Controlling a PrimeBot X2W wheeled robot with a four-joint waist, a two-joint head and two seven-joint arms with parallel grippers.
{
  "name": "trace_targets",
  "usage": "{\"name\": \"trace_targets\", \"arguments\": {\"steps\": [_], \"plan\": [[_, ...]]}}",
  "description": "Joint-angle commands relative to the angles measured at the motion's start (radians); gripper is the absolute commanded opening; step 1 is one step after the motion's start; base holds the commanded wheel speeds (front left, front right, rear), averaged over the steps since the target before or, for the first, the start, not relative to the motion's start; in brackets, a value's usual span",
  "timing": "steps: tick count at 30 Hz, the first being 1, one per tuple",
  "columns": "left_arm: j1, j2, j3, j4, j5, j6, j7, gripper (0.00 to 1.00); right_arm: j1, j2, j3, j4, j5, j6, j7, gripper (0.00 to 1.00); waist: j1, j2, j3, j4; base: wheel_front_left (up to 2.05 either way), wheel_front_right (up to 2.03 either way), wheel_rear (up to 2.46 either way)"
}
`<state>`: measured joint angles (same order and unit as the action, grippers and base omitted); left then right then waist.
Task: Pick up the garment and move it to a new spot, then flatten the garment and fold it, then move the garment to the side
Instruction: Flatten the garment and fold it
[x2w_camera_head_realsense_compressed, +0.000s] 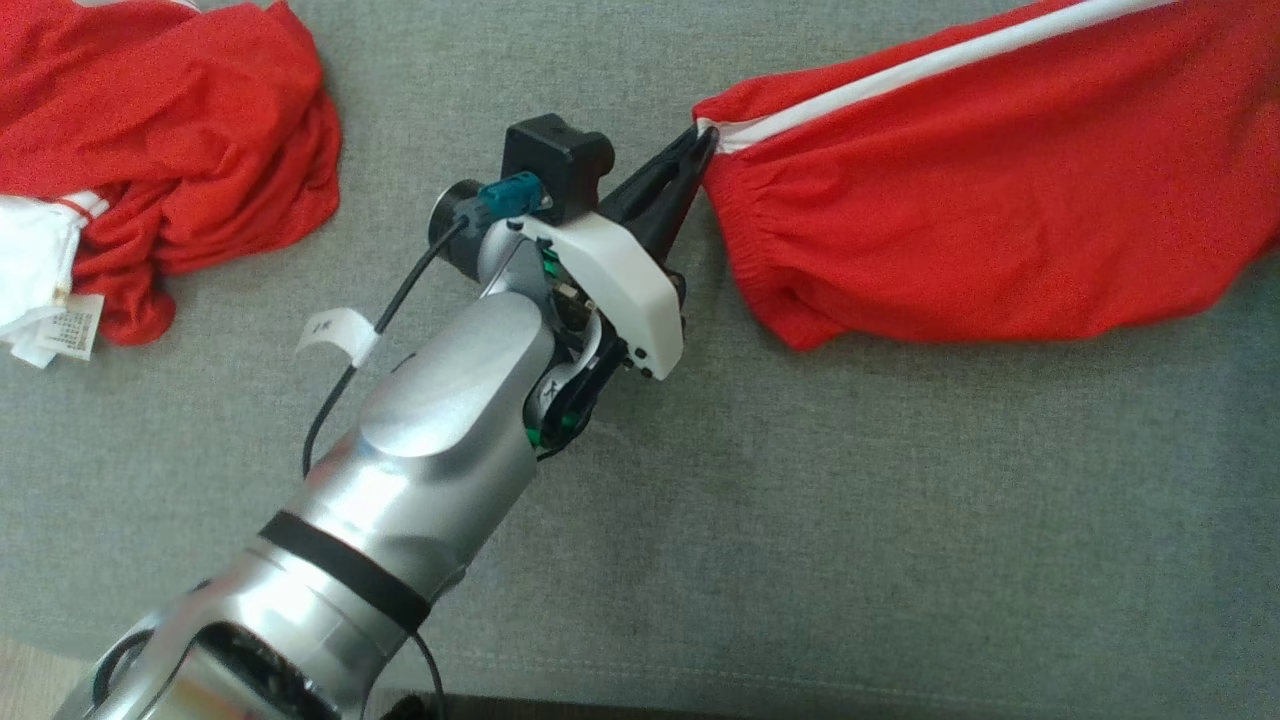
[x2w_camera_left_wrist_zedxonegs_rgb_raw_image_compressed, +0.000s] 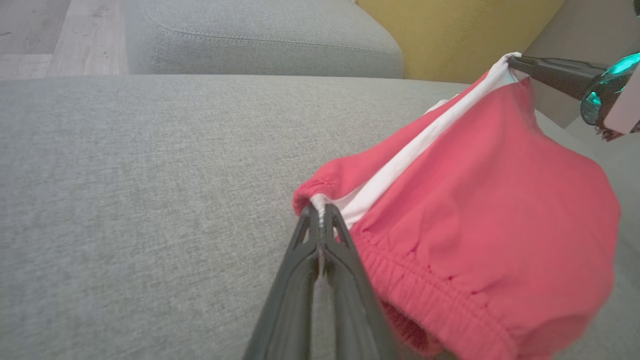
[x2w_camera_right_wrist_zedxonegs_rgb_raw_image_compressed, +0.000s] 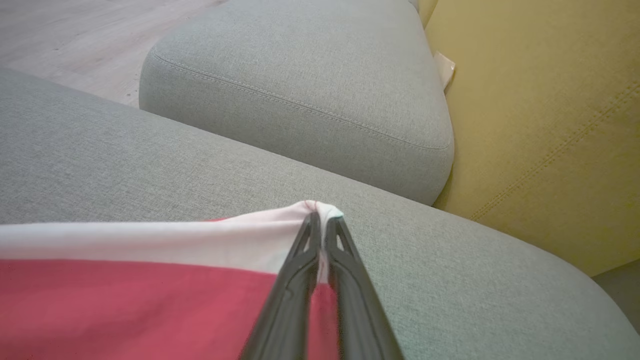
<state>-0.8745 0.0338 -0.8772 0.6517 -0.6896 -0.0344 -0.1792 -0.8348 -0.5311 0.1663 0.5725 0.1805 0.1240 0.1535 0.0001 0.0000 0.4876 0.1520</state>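
Observation:
The garment (x2w_camera_head_realsense_compressed: 990, 190) is red shorts with a white side stripe and an elastic waistband, held up above the grey sofa seat (x2w_camera_head_realsense_compressed: 800, 500) at the upper right of the head view. My left gripper (x2w_camera_head_realsense_compressed: 706, 137) is shut on the waistband corner, right at the stripe's end (x2w_camera_left_wrist_zedxonegs_rgb_raw_image_compressed: 320, 207). My right gripper (x2w_camera_right_wrist_zedxonegs_rgb_raw_image_compressed: 322, 220) is shut on the far end of the white stripe (x2w_camera_right_wrist_zedxonegs_rgb_raw_image_compressed: 150, 242); the left wrist view shows it at the top right (x2w_camera_left_wrist_zedxonegs_rgb_raw_image_compressed: 515, 62). The shorts (x2w_camera_left_wrist_zedxonegs_rgb_raw_image_compressed: 480, 210) hang stretched between the two grippers.
A second red garment (x2w_camera_head_realsense_compressed: 170, 150) with a white part and a label lies crumpled at the upper left. A grey cushion (x2w_camera_right_wrist_zedxonegs_rgb_raw_image_compressed: 300, 90) and a yellow backrest (x2w_camera_right_wrist_zedxonegs_rgb_raw_image_compressed: 540, 110) stand beyond the seat, and wooden floor (x2w_camera_right_wrist_zedxonegs_rgb_raw_image_compressed: 75, 35) lies past it.

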Motion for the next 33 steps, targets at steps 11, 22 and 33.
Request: {"name": "trace_targets", "arguments": {"steps": [11,22,33], "plan": [[-0.056,0.016,-0.01,0.028,0.006,0.031,-0.066,1.0,-0.041,0.006,0.034,0.13,0.086,0.007,-0.108,1.0,-0.0001,0.0,-0.046,0.007,0.0,0.0,0.0],[0.169,0.067,0.136,-0.272,0.213,0.225,-0.082,1.0,0.089,0.008,-0.013,0.23,0.226,0.007,-0.038,1.0,-0.0001,0.0,-0.122,0.029,0.0,0.0,0.0],[0.519,0.067,0.291,-0.596,0.404,0.301,-0.082,1.0,0.127,-0.008,-0.015,0.377,0.272,0.007,0.048,1.0,-0.0001,0.0,-0.147,0.125,0.0,0.0,0.0]]}}
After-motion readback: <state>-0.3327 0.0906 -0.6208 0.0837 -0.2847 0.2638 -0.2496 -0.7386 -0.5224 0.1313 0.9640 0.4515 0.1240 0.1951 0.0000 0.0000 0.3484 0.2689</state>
